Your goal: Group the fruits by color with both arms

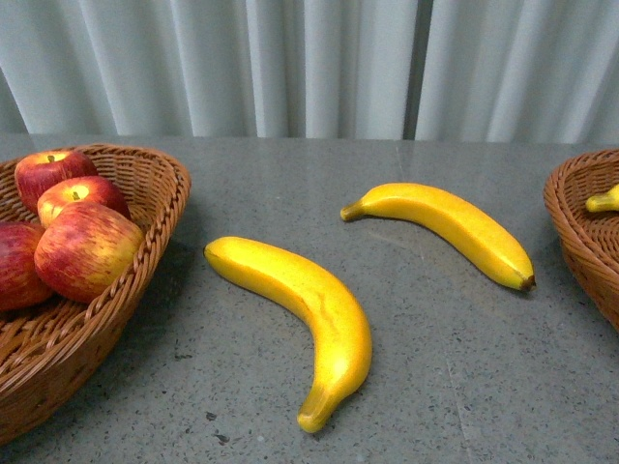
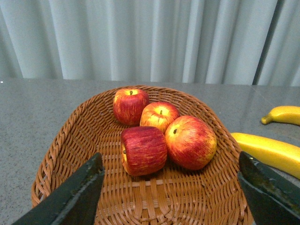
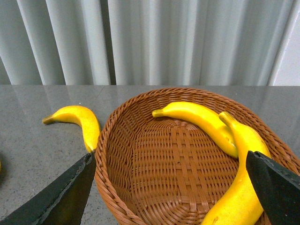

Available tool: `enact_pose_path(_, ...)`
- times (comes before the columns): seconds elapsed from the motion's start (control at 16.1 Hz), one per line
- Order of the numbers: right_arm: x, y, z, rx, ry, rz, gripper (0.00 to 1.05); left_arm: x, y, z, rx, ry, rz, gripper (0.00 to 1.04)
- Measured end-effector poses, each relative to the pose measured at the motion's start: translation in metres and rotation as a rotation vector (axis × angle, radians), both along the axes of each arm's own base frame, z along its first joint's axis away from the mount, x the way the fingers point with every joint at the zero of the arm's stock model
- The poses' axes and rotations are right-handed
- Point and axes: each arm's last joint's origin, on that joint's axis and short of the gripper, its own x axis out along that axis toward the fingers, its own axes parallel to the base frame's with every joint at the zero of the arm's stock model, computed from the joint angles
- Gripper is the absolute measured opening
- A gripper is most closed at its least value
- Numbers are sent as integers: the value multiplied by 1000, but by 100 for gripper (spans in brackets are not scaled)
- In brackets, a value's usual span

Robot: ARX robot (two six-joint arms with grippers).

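Several red apples (image 1: 87,249) lie in the left wicker basket (image 1: 160,198). Two bananas rest on the table between the baskets, the near one (image 1: 309,300) and the far one (image 1: 450,224). In the left wrist view my left gripper (image 2: 169,159) stands open over the apple basket (image 2: 61,140), with nothing between its fingers (image 2: 79,192). My right gripper (image 3: 169,157) is open over the right basket (image 3: 112,140), which holds two bananas (image 3: 197,119) (image 3: 239,183). Neither arm shows in the front view.
The grey table (image 1: 416,387) ends at pale curtains (image 1: 309,68) behind. The right basket (image 1: 575,227) sits at the front view's right edge with a banana tip (image 1: 602,201) showing. One table banana (image 3: 79,122) lies just beside that basket's rim.
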Motion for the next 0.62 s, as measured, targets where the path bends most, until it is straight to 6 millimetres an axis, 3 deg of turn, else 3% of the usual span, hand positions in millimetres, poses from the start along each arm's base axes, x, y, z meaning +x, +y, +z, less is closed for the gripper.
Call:
enact_pose_path(0.06,0,0,0,0,0,0,98,0,0,0,0,0,0,98)
enact_pose_path(0.31,0,0,0,0,0,0,98,0,0,0,0,0,0,98)
enact_pose_path(0.37,0,0,-2,13,41,26,98,0,0,0,0,0,0,98)
enact_pose_path(0.43,2,-4,-3,94,206,117,98,0,0,0,0,-1,0,98)
enact_pose_path(0.5,10,-9,4,178,258,173,98,0,0,0,0,-1,1,98)
enact_pose_path(0.62,28,-1,33,181,160,346,98,0,0,0,0,0,0,98)
